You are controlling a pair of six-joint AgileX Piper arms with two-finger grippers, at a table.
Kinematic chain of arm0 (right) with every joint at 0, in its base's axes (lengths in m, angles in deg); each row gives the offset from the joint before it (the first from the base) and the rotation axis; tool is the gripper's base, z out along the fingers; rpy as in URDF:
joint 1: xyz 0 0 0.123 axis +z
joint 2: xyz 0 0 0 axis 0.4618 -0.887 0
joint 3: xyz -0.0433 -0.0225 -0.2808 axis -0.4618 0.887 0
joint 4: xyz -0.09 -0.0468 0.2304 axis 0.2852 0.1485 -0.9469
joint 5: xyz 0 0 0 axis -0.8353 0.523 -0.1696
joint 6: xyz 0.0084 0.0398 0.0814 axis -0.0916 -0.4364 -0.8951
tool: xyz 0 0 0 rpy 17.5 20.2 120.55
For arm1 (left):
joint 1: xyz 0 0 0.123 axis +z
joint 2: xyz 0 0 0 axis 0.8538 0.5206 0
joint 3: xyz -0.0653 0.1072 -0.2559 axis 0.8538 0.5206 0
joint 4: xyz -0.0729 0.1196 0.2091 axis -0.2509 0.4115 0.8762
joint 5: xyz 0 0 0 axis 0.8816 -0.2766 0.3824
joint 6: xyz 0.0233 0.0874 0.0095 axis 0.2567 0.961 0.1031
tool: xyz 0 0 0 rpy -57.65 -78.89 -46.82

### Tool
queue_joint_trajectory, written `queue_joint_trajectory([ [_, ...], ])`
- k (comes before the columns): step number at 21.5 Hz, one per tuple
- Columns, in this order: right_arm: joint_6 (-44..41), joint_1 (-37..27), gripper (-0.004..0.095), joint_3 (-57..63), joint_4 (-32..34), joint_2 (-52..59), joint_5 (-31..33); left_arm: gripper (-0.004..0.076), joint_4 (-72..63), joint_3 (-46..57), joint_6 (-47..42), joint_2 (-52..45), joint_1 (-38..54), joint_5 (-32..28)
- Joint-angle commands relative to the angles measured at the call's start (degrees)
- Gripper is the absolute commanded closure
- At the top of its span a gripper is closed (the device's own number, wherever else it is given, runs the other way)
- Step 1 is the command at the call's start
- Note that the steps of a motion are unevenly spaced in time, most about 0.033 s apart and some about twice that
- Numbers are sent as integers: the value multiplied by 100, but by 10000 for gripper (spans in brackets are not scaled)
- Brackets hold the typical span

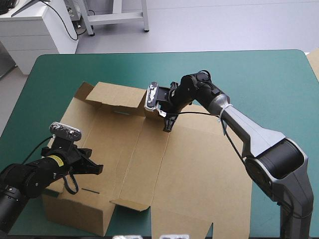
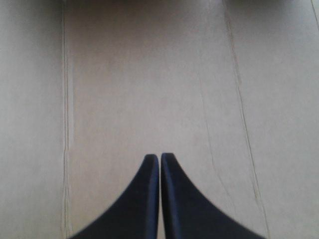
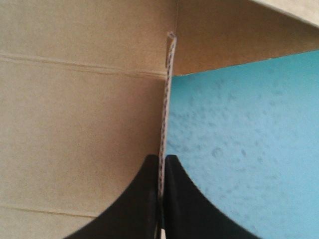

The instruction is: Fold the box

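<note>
Brown corrugated board, cut and creased: the box (image 1: 194, 169) lies across the middle of the teal-green table cover (image 1: 269, 79). Its long axis runs from the table's left side toward the right, and its near-left wall is raised. At its far edge a short flap (image 1: 158, 107) stands upright. The right gripper (image 3: 161, 158), two black fin-shaped fingers, is clamped on that flap's thin edge, with brown panel on one side and bare cover on the other. The left gripper (image 2: 160, 157), fingers pressed together and empty, points across the flat left panel; whether it touches, I cannot tell. The right looks like the working hand.
</note>
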Motion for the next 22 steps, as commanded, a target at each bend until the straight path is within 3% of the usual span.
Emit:
queue_joint_trajectory([
  [1, 456, 53, 929, -210, -820, 320, -53, 731, -58, -134, 4, -36, -22, -273],
  [10, 144, 75, 885, -210, -246, 320, -63, 731, -35, -134, 4, -36, -22, -266],
  [15, 80, 75, 611, -210, -14, 320, -74, 731, -15, -134, 4, -36, -22, -266],
  [18, -404, 75, 573, -210, 88, 374, -11, 731, 28, -134, 4, -36, -22, -266],
  [22, -994, 64, 574, -210, 705, 782, 69, 731, 28, -134, 4, -36, -22, -280],
])
